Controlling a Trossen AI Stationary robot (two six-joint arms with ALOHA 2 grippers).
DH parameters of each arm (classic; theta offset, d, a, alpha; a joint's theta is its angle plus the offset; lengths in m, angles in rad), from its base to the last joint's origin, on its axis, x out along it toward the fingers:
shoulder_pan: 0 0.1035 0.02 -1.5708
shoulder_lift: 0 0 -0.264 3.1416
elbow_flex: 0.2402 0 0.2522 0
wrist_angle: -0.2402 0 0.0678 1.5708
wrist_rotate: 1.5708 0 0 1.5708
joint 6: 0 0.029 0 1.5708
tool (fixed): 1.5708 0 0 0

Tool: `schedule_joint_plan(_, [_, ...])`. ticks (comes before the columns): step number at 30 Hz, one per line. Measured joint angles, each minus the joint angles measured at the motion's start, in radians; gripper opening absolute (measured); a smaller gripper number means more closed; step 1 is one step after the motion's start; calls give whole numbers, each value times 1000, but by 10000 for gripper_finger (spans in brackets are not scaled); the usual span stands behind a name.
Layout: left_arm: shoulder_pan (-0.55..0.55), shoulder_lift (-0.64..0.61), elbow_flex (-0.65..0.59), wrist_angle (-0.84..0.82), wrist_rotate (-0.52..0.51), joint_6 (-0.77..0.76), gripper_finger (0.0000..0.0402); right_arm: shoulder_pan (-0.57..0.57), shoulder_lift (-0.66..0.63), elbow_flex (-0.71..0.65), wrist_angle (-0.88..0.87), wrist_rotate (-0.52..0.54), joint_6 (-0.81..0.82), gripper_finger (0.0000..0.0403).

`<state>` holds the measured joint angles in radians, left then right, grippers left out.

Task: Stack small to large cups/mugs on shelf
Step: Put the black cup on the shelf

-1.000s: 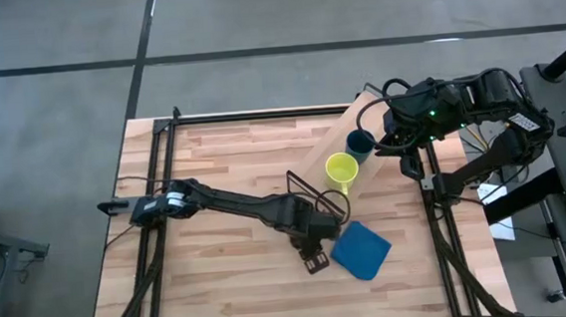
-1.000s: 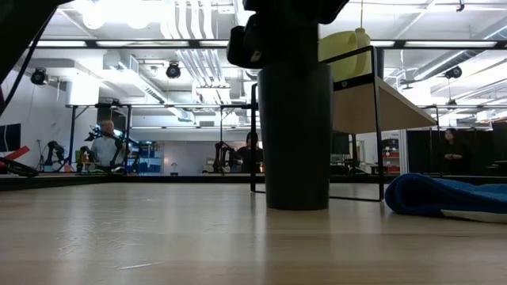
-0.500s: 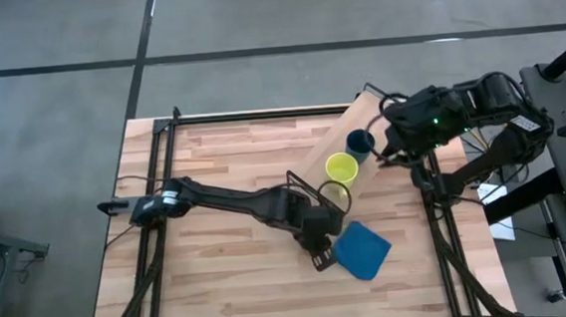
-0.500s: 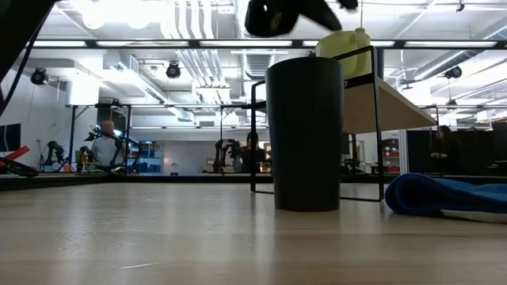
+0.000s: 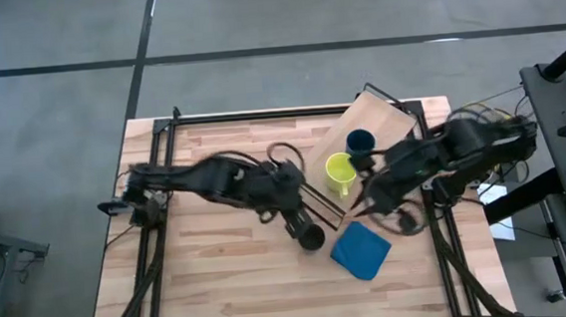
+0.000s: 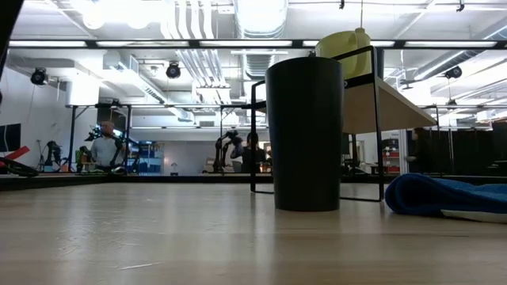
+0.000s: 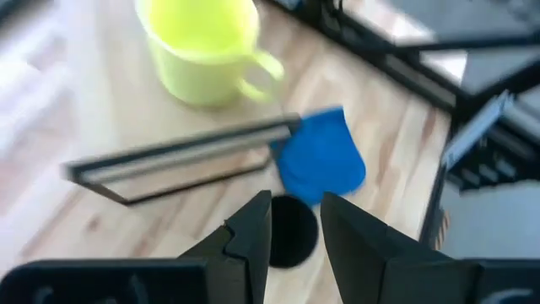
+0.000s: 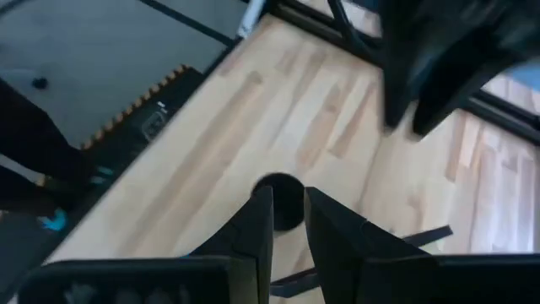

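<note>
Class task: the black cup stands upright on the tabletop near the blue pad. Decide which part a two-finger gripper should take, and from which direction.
Probably best taken at the rim, from straight above. The black cup stands upright with its mouth open upward, so one finger could go inside and one outside the wall. It has no handle, and the blue pad and shelf frame crowd a sideways approach.

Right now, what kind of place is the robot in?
Probably a robotics lab or workshop: the low view shows exposed ceiling ducts, people at distant benches, and another robot arm behind the wooden table.
</note>
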<state>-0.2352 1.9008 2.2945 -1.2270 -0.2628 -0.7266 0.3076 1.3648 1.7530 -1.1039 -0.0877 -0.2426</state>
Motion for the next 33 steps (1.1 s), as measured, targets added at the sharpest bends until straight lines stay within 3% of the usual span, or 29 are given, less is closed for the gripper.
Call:
schedule_joint_plan(6, [-2, -95, -6, -26, -115, -1, 91, 0, 62, -65, 46, 19, 30, 63])
schedule_joint_plan(17, [2, -133, -9, -87, -151, 7, 91, 1, 270, -120, 92, 2, 64, 63])
schedule_joint_plan(23, [1, -137, -7, -103, -151, 1, 91, 4, 388, -123, 109, -137, 72, 63])
schedule_joint_plan(26, [1, -142, -5, -103, -156, 1, 91, 6, 429, -123, 131, -146, 86, 63])
schedule_joint_plan(33, [1, -152, -6, -102, -159, 1, 91, 6, 453, -123, 146, -47, 68, 63])
